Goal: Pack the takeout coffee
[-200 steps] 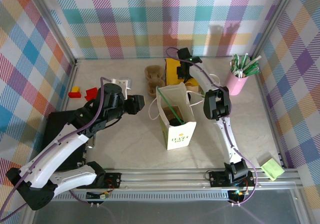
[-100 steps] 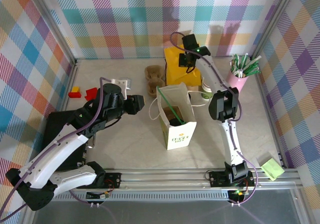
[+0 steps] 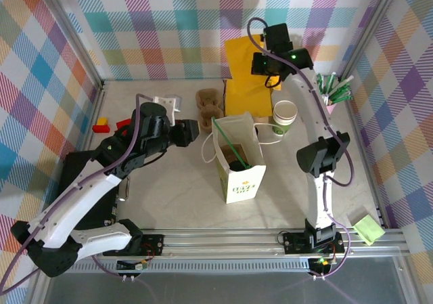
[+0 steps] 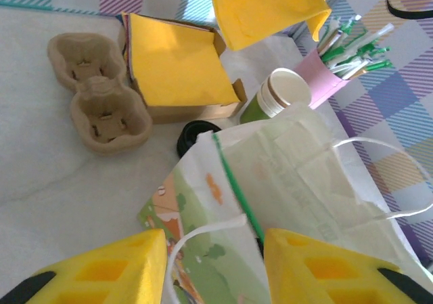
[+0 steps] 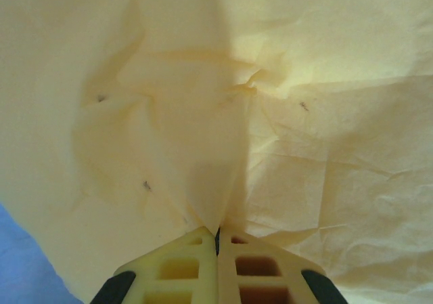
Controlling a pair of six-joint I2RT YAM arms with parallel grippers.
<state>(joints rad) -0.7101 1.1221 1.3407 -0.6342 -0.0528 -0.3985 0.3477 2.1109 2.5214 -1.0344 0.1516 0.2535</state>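
A paper bag is stood open at the middle of the table. Its rim and white handle are seen between the parted fingers of the left gripper, by which nothing is clamped. A yellow napkin is held aloft at the far side, pinched in the fully closed right gripper. A stack of empty paper cups is seen upright on the table, just right of the bag, its top cream-white. A round black lid is seen lying behind the bag.

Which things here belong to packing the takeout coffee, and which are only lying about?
Belong: black lid, paper bag, lifted yellow napkin.
Lying about: stack of empty paper cups, pink cup of straws, cardboard cup carriers, red and yellow blocks, green pad.
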